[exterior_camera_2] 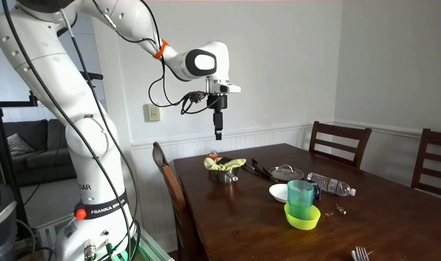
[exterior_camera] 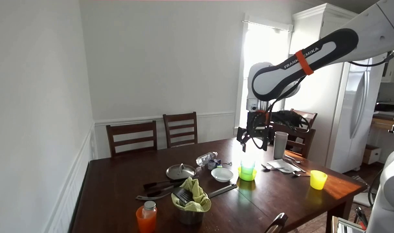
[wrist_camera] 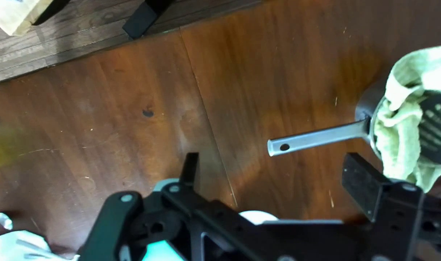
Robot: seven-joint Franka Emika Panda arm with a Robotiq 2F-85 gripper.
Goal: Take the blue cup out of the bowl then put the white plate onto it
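In both exterior views the translucent blue cup (exterior_camera_2: 300, 195) stands upright inside the lime-green bowl (exterior_camera_2: 303, 225). The round white plate lies flat on the table beside that bowl. High over the table hangs my gripper (exterior_camera: 254, 149), fingers pointing down, touching nothing. In the wrist view the jaws are spread wide, with tabletop and the end of the pot's handle seen between the fingertips of the gripper (wrist_camera: 273, 163). There, part of the white plate (wrist_camera: 257, 216) and a bit of the blue cup (wrist_camera: 162, 252) show past the gripper's body, which hides most of both.
A metal pot (exterior_camera: 190, 216) with a green cloth and a spatula points its handle (wrist_camera: 314, 138) across the table. Around stand an orange cup (exterior_camera: 146, 220), a lid (exterior_camera: 175, 174), a bottle (exterior_camera: 206, 159), a yellow cup (exterior_camera: 318, 180) and a tall grey cup (exterior_camera: 280, 145).
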